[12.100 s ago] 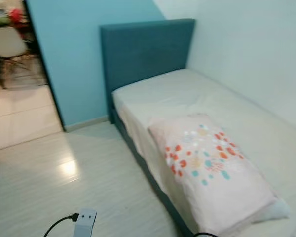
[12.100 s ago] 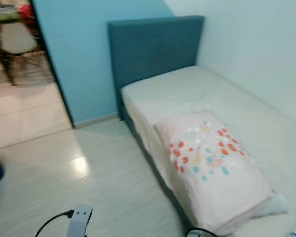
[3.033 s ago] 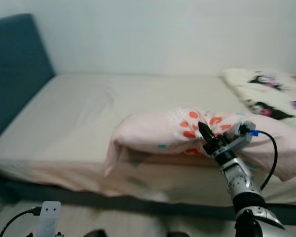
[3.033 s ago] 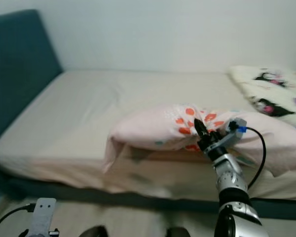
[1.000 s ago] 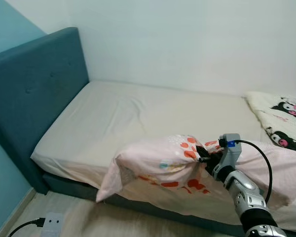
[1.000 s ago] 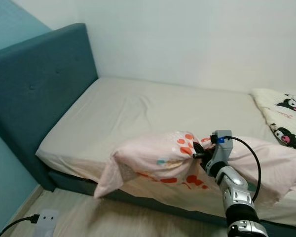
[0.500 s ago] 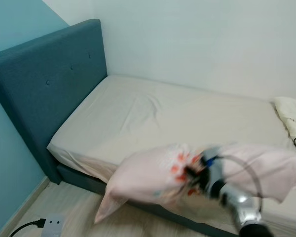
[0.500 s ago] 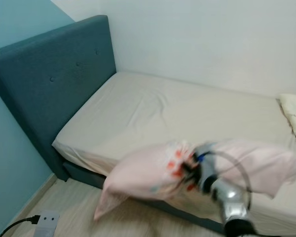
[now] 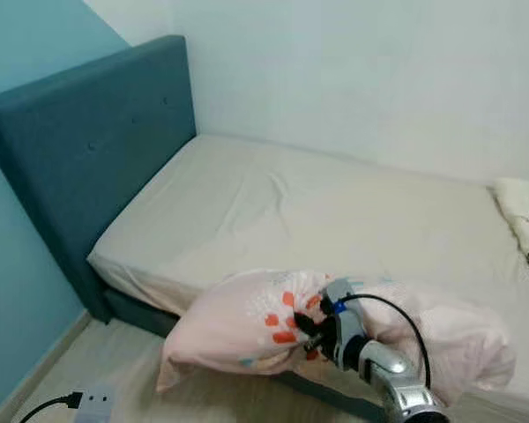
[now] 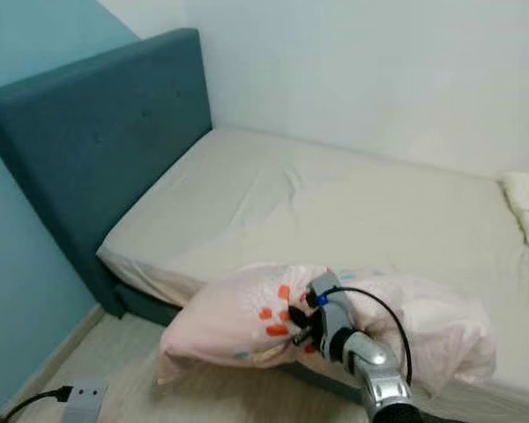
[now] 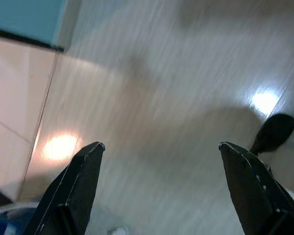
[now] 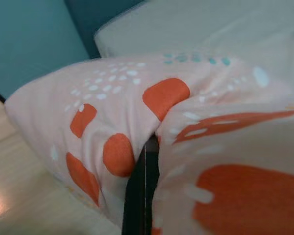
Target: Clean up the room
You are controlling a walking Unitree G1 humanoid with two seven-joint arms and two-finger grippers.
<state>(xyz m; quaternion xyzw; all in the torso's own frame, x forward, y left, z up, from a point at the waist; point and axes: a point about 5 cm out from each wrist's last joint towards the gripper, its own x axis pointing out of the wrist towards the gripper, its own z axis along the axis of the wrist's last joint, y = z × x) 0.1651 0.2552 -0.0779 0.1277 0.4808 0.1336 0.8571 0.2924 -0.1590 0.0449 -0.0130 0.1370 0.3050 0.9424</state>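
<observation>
1. Pink cloth with orange and teal spots marks the pillow (image 9: pixel 247 322), which in the left eye view is held up at the near edge of the bed (image 9: pixel 273 216), partly over the mattress edge and partly over the floor (image 9: pixel 123 388). The right gripper (image 9: pixel 305 337) is seen buried in a fold of the pillow, its fingers pinched together on the fabric. A teal headboard (image 9: pixel 88 150) is seen at the left end of the bed, and a patterned blanket (image 9: pixel 525 229) at the far right. The left gripper's grey camera mount with a black cable is seen at the bottom left.

2. In the right eye view the same scene is shown: the pillow is gripped at its middle by the right gripper, and both ends sag down.

3. In the left wrist view the left gripper (image 11: pixel 161 196) is shown spread wide, with nothing between its fingers (image 11: pixel 76 191), over pale wood-look flooring with bright glare spots.

4. In the right wrist view the two black fingers (image 12: pixel 142 196) are seen pressed together on a crease of the pillow, with the mattress corner and the headboard behind it.
</observation>
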